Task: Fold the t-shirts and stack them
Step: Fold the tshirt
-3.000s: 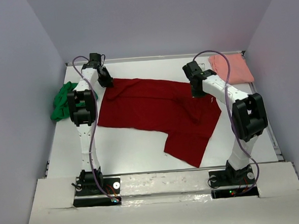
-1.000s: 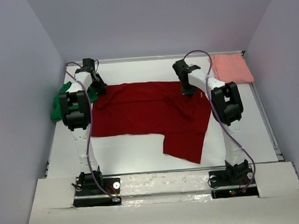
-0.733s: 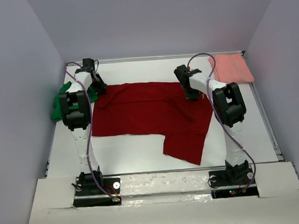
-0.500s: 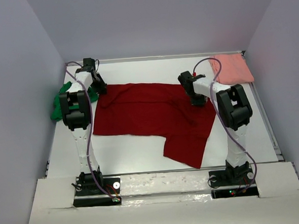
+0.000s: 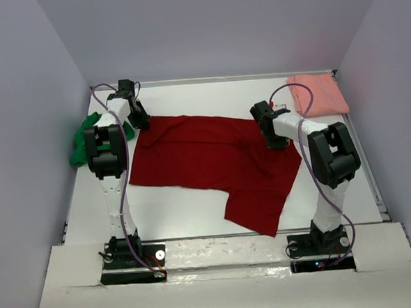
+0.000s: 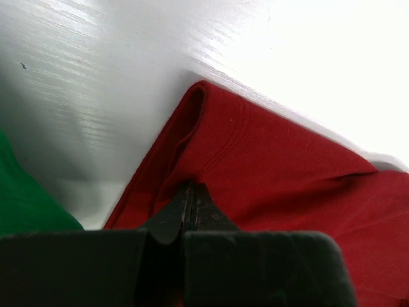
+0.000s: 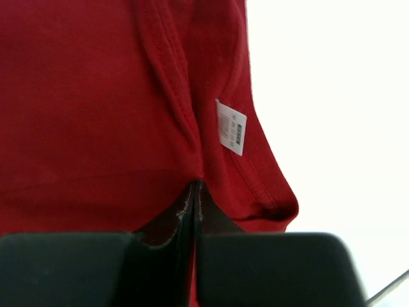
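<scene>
**Red shirt pinched at both ends, being spread for folding**

The dark red t-shirt (image 5: pixel 213 160) lies mostly flat mid-desk (image 5: pixel 188 214), with one part trailing toward the near edge. The left jaws are clamped on its far-left corner and the right jaws on its far-right edge, beside the label (image 7: pixel 231 135). The green t-shirt (image 5: pixel 83 139) and the pink t-shirt (image 5: pixel 318 93) wait at the sides. The next move probably calls for letting go.

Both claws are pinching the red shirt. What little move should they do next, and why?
Probably open to release it: the left claw and right claw each pinch the far edge of the red shirt, which lies wrinkled and crooked.
</scene>
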`<state>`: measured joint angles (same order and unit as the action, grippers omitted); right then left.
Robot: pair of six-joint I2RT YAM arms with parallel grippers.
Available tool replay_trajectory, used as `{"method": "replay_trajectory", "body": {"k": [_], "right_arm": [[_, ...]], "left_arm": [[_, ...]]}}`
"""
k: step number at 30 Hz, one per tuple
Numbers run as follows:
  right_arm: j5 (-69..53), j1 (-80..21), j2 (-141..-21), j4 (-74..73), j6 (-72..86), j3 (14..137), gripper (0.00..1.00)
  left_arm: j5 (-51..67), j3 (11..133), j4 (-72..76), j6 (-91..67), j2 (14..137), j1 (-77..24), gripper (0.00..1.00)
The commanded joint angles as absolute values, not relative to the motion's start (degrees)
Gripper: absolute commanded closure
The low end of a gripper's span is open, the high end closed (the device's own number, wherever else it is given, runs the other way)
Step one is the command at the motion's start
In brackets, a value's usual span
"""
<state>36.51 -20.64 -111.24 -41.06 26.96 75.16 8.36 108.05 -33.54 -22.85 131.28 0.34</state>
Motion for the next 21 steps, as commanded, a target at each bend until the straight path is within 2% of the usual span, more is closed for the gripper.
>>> {"method": "replay_trajectory", "body": {"k": [1, 2, 3, 7, 8, 10, 11, 12, 16, 18, 21], "right_arm": [[33.5, -20.3, -105.4, -38.8, 22.3, 80.9, 0.79], [32.7, -20.3, -104.6, -39.2, 22.2, 81.6, 0.71], [31.0, -20.3, -103.0, -39.2, 20.4, 82.1, 0.56], [25.1, -21.4, -99.3, -39.8, 17.2, 83.4, 0.38], [24.2, -21.4, -98.8, -40.7, 17.4, 83.4, 0.37], [20.6, -21.4, -97.7, -40.7, 16.4, 82.4, 0.37], [18.3, -21.9, -96.9, -40.9, 16.6, 80.9, 0.38], [17.7, -21.9, -96.2, -40.7, 16.6, 79.7, 0.38], [17.9, -24.3, -92.5, -40.1, 18.2, 73.3, 0.4], [16.3, -26.3, -90.3, -39.4, 20.3, 70.3, 0.41], [13.9, -27.9, -84.9, -38.1, 23.6, 64.1, 0.41]], "left_arm": [[7.0, 109.0, -34.5, -22.3, 130.0, -1.5, 1.0], [6.4, 108.8, -34.5, -22.5, 129.7, -1.7, 1.0], [4.4, 108.2, -33.9, -22.3, 128.7, -2.2, 1.0], [-0.6, 107.6, -34.2, -23.2, 125.4, -3.4, 0.98], [-2.0, 107.5, -34.5, -23.8, 124.0, -3.4, 0.92], [-5.7, 106.9, -34.9, -25.2, 122.0, -3.4, 0.86], [-6.8, 105.4, -34.2, -26.2, 119.5, -3.7, 0.77], [-7.8, 104.6, -33.7, -26.5, 118.2, -3.8, 0.73], [-12.8, 103.5, -34.1, -27.5, 114.2, -4.0, 0.69], [-13.6, 103.9, -34.4, -27.4, 113.1, -3.9, 0.61], [-14.2, 104.4, -35.2, -27.4, 112.1, -4.0, 0.58]]}}
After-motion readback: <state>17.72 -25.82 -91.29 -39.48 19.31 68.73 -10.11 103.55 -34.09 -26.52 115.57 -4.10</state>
